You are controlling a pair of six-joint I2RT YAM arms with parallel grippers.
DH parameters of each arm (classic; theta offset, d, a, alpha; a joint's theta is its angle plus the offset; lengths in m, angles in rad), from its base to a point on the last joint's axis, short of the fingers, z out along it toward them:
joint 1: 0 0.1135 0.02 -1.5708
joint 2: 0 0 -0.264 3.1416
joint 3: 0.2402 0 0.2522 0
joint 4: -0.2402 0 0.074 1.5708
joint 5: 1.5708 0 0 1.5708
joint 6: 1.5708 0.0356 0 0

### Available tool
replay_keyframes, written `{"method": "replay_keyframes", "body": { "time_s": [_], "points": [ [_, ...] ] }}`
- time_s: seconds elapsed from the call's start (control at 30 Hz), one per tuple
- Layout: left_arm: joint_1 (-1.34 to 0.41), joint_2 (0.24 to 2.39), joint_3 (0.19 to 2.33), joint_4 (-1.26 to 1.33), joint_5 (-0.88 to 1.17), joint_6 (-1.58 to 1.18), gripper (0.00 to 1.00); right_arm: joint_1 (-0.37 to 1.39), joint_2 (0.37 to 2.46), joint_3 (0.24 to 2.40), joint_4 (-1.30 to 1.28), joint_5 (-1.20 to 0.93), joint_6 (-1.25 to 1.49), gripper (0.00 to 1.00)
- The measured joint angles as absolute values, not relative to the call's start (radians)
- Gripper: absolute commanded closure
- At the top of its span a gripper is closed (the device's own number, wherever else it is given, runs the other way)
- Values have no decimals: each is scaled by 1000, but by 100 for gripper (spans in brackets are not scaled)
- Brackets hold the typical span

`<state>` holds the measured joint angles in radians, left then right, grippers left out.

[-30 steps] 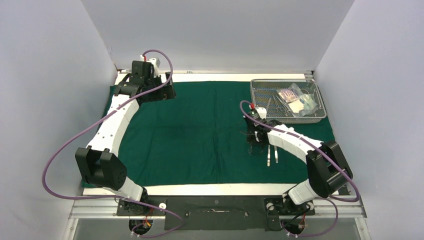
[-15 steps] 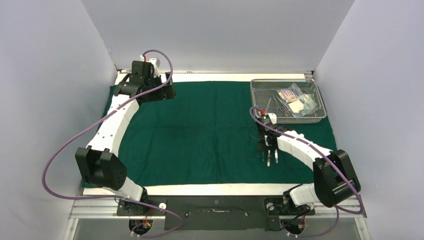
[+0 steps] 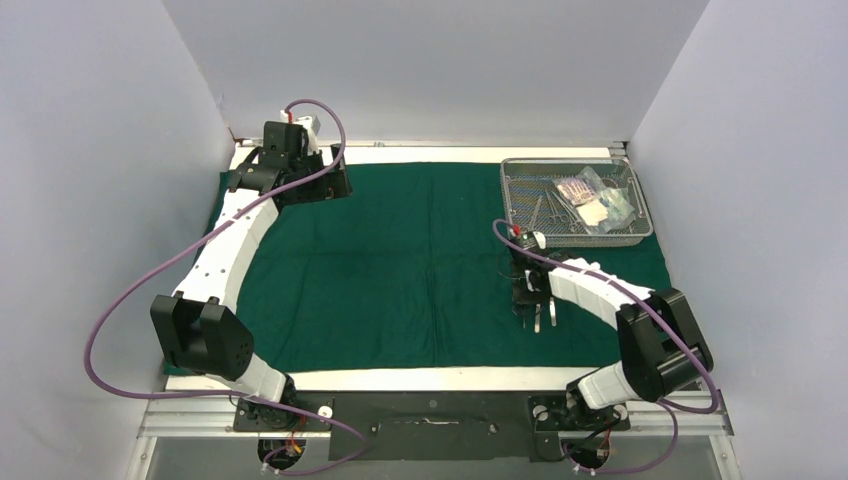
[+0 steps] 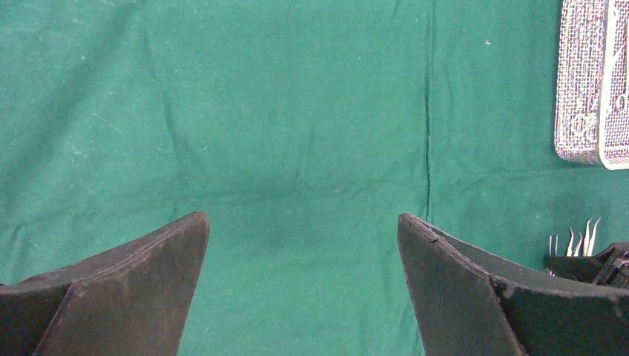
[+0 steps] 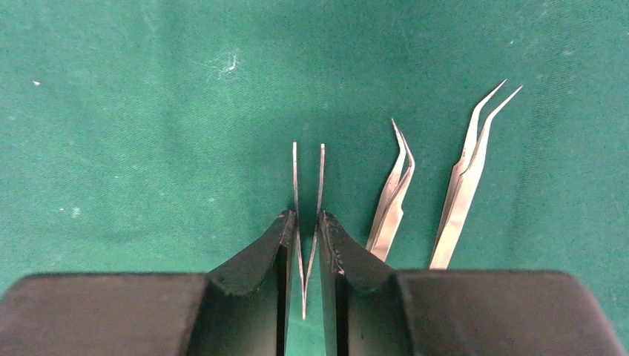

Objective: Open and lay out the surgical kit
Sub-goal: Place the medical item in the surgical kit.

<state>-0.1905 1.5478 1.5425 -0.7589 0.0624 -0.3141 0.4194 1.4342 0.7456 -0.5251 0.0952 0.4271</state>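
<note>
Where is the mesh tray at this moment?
Top view: the tray sits at the far right corner of the cloth, beyond the laid-out tweezers. The left wrist view catches its end at the upper right edge.

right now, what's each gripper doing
left gripper: open, holding nothing, over the dark green cloth
right gripper: closed narrowly around the straight silver steel tweezers

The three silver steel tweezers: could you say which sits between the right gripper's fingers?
The straight-tipped silver tweezers, leftmost; the two bent-tipped pairs lie free on the dark green cloth.
</note>
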Motion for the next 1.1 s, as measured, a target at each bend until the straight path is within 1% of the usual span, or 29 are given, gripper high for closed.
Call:
{"method": "replay_keyframes", "body": {
  "time_s": [0.1,0.23,0.37,0.47,0.63,0.73,0.87,1.1],
  "points": [
    [-191,1548,1542,-759,62,-314,4,419,1453,746,-528,95,427,79],
    [-191,1548,1542,-759,62,-314,4,419,1453,752,-540,95,426,64],
    [-191,1548,1542,-759,62,-314,4,419,1449,812,-587,94,419,48],
    [-191,1548,1542,-759,62,-315,4,416,1441,911,-617,95,415,41],
    [-191,1551,1552,-760,62,-314,4,371,1417,1083,-630,111,415,35],
    [-191,1551,1563,-759,62,-314,4,327,1409,1146,-630,135,417,34],
    [-191,1551,1571,-758,61,-314,4,260,1409,1186,-630,148,427,33],
    [-191,1550,1571,-758,45,-310,4,132,1410,1192,-645,129,464,32]
  ]
}}
